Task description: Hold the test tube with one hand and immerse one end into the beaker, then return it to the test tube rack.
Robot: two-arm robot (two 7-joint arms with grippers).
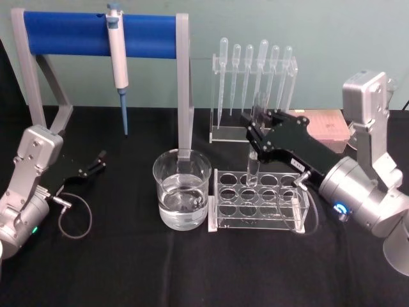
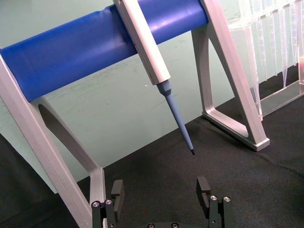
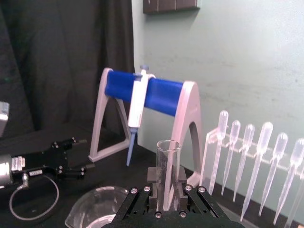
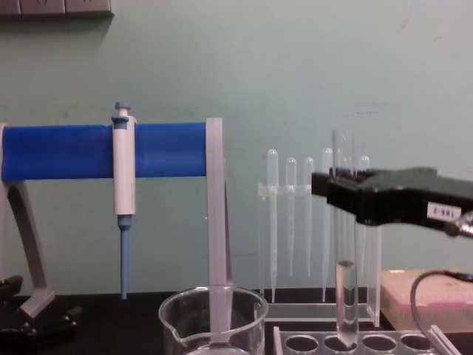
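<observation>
The right gripper point(image 1: 254, 136) was clamped on the test tube point(image 1: 253, 165), its fingers pinching the glass high up, just below the flared rim, as the right wrist view showed with the tube point(image 3: 167, 172) standing straight up between the pads. The tube's long axis was upright, and in the chest view its rounded lower end point(image 4: 345, 307) sat just at, or barely inside, a hole of the clear rack point(image 1: 259, 199), so it seemed not quite seated in the rack. The beaker point(image 1: 182, 188), holding clear liquid, stood just beside the rack on the robot's left, with its open mouth lower than the gripped part of the tube. The coming move therefore appeared to turn on one relation: the tube had to descend vertically into the rack hole and be released. The right arm was plainly the nearer one. The left gripper point(image 1: 97, 161) rested well apart at the left of the table, its fingers spread and empty.
</observation>
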